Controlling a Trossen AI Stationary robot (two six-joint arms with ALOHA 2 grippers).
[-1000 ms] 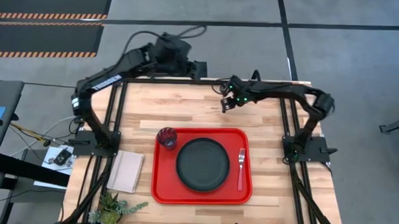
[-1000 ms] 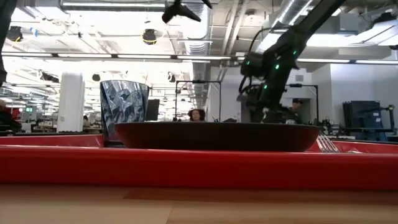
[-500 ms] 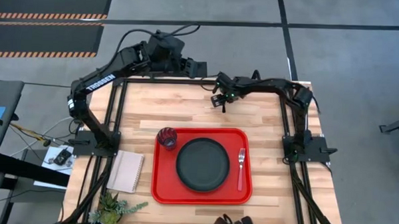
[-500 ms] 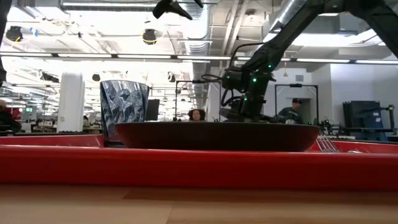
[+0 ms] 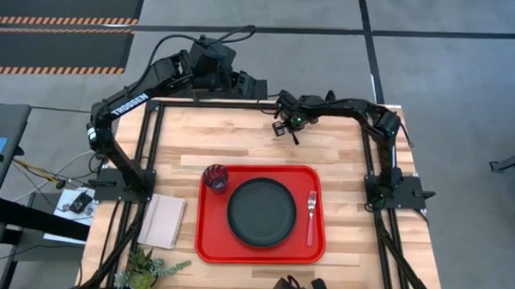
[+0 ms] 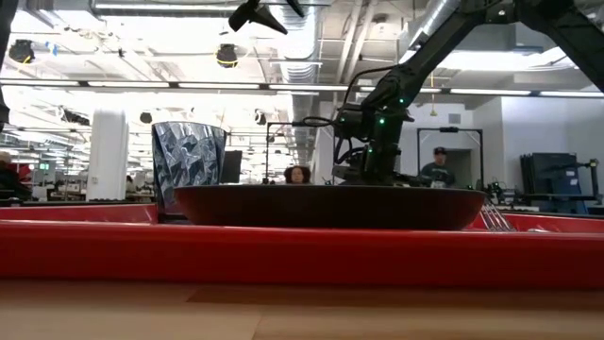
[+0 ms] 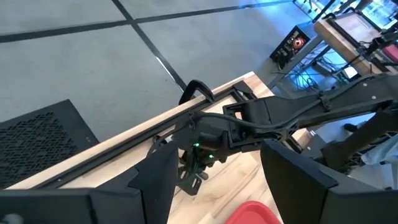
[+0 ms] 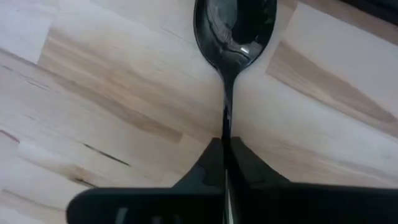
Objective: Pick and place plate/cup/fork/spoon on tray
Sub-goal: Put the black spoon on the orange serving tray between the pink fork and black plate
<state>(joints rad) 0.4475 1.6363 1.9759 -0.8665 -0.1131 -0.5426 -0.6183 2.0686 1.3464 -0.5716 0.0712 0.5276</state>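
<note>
Your red tray (image 5: 209,242) sits at the near middle of the table (image 5: 240,144), with the black plate (image 5: 261,212) at its centre, the cup (image 5: 216,177) in its far left corner and the fork (image 5: 312,217) along its right side. Your right gripper (image 5: 285,129) is down at the far middle of the table, its fingers clenched on the handle of the spoon (image 8: 234,37), which lies on the wood. Your left gripper (image 5: 261,88) hangs raised over the far edge with its fingers spread apart.

One tray (image 5: 209,246), one plate (image 5: 261,212), one cup (image 5: 216,177), one fork (image 5: 311,217), one spoon (image 8: 234,37), one notepad (image 5: 163,221), one plant (image 5: 146,266).
</note>
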